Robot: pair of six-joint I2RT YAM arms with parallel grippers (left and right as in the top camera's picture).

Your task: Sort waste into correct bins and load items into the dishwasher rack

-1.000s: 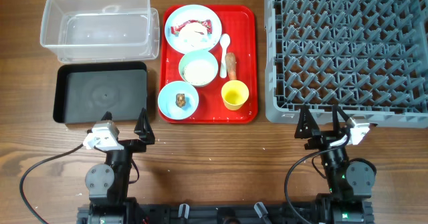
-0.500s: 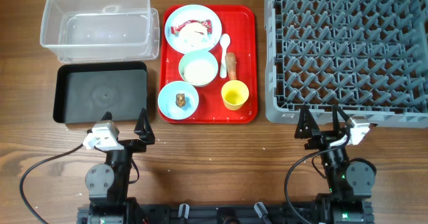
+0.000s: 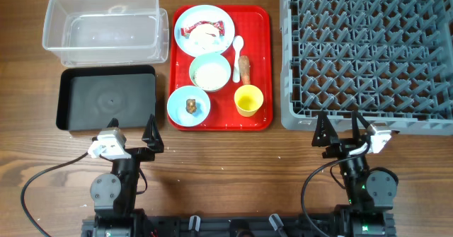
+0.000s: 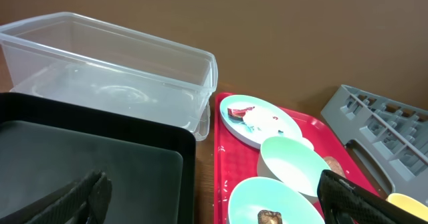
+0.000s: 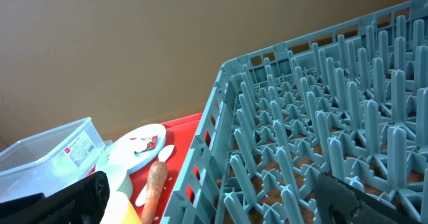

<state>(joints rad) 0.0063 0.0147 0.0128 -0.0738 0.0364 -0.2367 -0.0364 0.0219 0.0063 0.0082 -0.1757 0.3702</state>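
both the left gripper (image 3: 132,126) and right gripper (image 3: 338,124) sit empty with fingers spread wide along the bottom of the overhead view. all the waste and dishes crowd the red tray (image 3: 262,25) at top centre, between the clear tub (image 3: 102,28) and black tray (image 3: 106,99) on the left and the rack (image 3: 368,53) on the right. the pieces lie so close that a wide finger reaching for the wrapper (image 3: 192,30) on the plate (image 3: 212,14) could knock a neighbour, and lifting the small bowl (image 3: 180,99) before emptying it would carry its brown chunk (image 3: 191,105) into the rack.
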